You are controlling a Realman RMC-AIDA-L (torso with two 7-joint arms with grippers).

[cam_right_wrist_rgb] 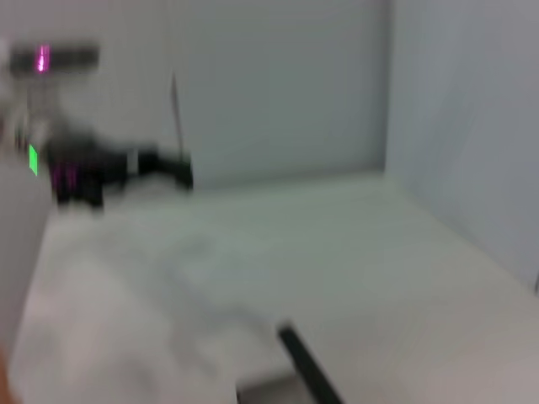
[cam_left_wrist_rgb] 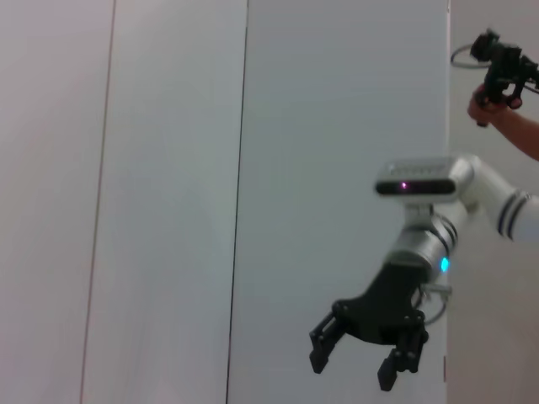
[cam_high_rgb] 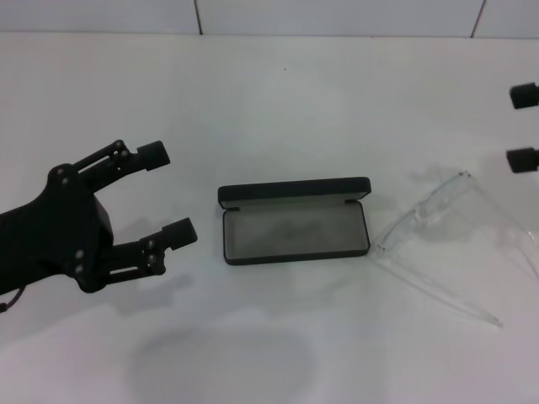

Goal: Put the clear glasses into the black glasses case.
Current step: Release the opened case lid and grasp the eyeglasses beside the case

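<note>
The black glasses case [cam_high_rgb: 295, 229] lies open at the table's middle, its grey lining showing and its lid standing up at the back. Just to its right lie the clear glasses [cam_high_rgb: 438, 202], arms unfolded and pointing toward the front right. My left gripper [cam_high_rgb: 167, 194] hovers open to the left of the case, holding nothing. At the far right edge my right gripper [cam_high_rgb: 523, 126] is open, beyond the glasses, with only its fingertips showing. The left wrist view shows that right gripper [cam_left_wrist_rgb: 354, 366] farther off, open and empty. A black edge of the case [cam_right_wrist_rgb: 307, 366] appears blurred in the right wrist view.
The white table [cam_high_rgb: 269, 101] ends at a tiled wall [cam_high_rgb: 337, 15] at the back. In the left wrist view a person's hand [cam_left_wrist_rgb: 497, 105] holds a controller beyond the right arm.
</note>
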